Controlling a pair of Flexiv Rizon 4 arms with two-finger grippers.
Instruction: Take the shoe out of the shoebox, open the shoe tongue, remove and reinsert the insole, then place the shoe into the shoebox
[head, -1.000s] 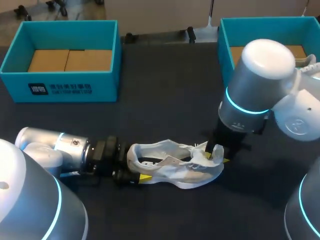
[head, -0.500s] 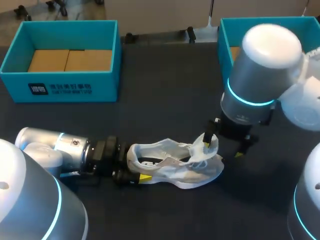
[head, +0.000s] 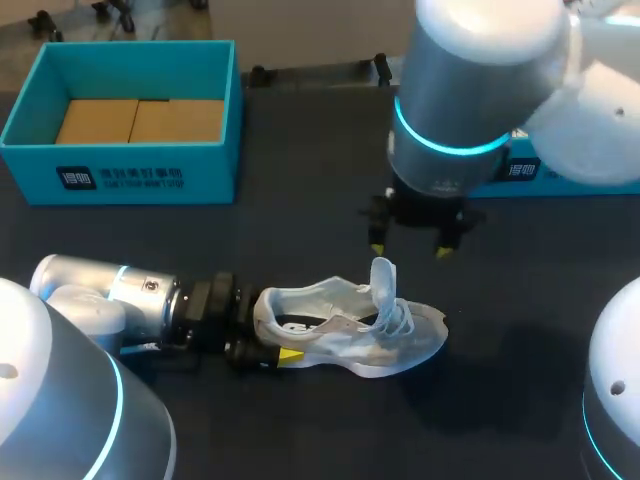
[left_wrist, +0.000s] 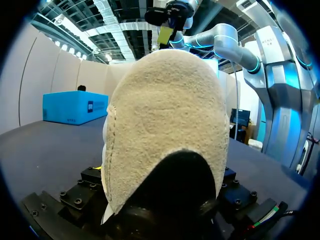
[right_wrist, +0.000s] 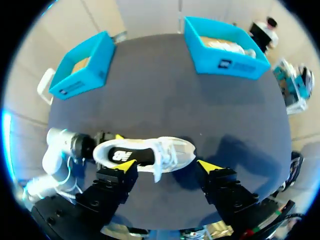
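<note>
Shoe heel (left_wrist: 165, 115) fills left wrist view.

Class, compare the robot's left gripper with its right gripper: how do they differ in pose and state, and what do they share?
Pose: the left gripper lies level along the table, while the right gripper hangs above the white shoe, pointing down. State: the left gripper's jaws are shut on the shoe's heel; the right gripper's jaws stand open and hold nothing. Shared: both have yellow tips and sit close to the shoe.
</note>
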